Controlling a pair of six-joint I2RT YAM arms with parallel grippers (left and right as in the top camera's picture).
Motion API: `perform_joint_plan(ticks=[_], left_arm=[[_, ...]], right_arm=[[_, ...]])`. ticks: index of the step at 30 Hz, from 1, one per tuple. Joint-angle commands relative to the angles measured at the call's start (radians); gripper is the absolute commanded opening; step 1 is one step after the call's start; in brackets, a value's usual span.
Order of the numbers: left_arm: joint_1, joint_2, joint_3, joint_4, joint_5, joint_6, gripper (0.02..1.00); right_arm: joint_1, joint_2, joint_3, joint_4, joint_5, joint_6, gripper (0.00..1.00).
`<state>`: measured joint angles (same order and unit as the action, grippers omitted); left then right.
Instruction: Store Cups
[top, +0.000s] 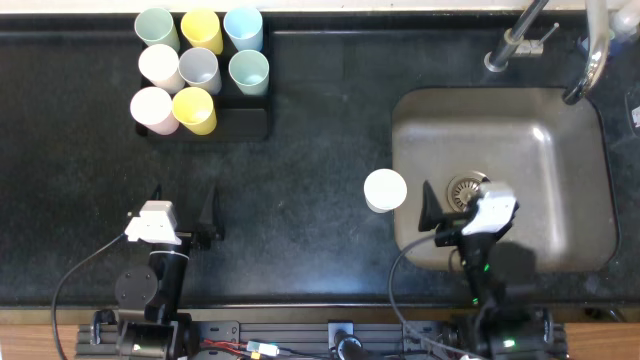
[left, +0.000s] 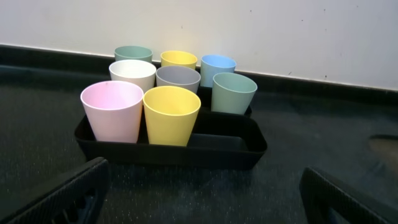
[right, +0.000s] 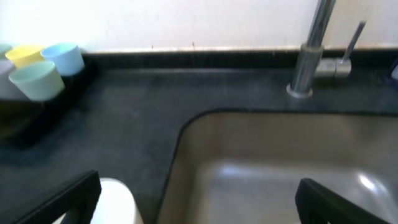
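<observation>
**Standing alone: one white cup by the sink, eight cups in the tray**

A black tray (top: 250, 118) sits near the back left corner of the black tabletop (top: 300, 200). Eight cups stand upright in it, packed close in three rows.

The back row, next to the wall, has a pale green cup (top: 157, 27), a yellow cup (top: 201, 28) and a blue cup (top: 243, 27). The middle row has a white tray cup (top: 160, 66), a grey cup (top: 198, 68) and a teal cup (top: 248, 72). The front row has a pink cup (left: 112, 112) and a second yellow cup (left: 171, 115), side by side and touching.

One more cup, the lone white cup (top: 385, 190), stands on the tabletop, well apart from the tray. It is just beside the left rim of the steel sink (top: 560, 150). The sink is set into the right side of the tabletop, and a metal tap (top: 515, 40) stands behind it at the back edge.

The left pincer (left: 202, 186) is near the front edge, on the left side. It faces the tray. Its fingers are spread wide and hold nothing.

The right pincer (right: 198, 186) is over the left half of the sink, by the drain. Its fingers are spread wide too, with nothing in them. The lone white cup is close to one of its fingers (right: 68, 199), but I cannot tell if they touch.
</observation>
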<state>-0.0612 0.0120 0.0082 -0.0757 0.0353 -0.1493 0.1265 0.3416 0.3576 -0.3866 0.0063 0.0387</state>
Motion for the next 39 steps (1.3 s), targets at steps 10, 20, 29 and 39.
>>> perform_joint_plan(ticks=[10, 20, 29, 39], left_arm=[[-0.002, -0.008, 0.0, -0.003, 0.02, 0.019, 1.0], [-0.002, -0.008, 0.0, -0.003, 0.02, 0.019, 1.0], [-0.002, -0.008, 0.0, -0.003, 0.02, 0.019, 1.0], [-0.002, -0.008, 0.0, -0.003, 0.02, 0.019, 1.0]], right_arm=[[0.004, 0.703, 0.899, -0.813, -0.048, 0.026, 0.996], [0.01, 1.116, 1.077, -1.146, -0.261, -0.027, 0.996], [0.033, 1.337, 1.077, -1.117, -0.22, -0.05, 0.888], [0.094, 1.484, 1.077, -1.009, -0.204, -0.046, 0.66]])
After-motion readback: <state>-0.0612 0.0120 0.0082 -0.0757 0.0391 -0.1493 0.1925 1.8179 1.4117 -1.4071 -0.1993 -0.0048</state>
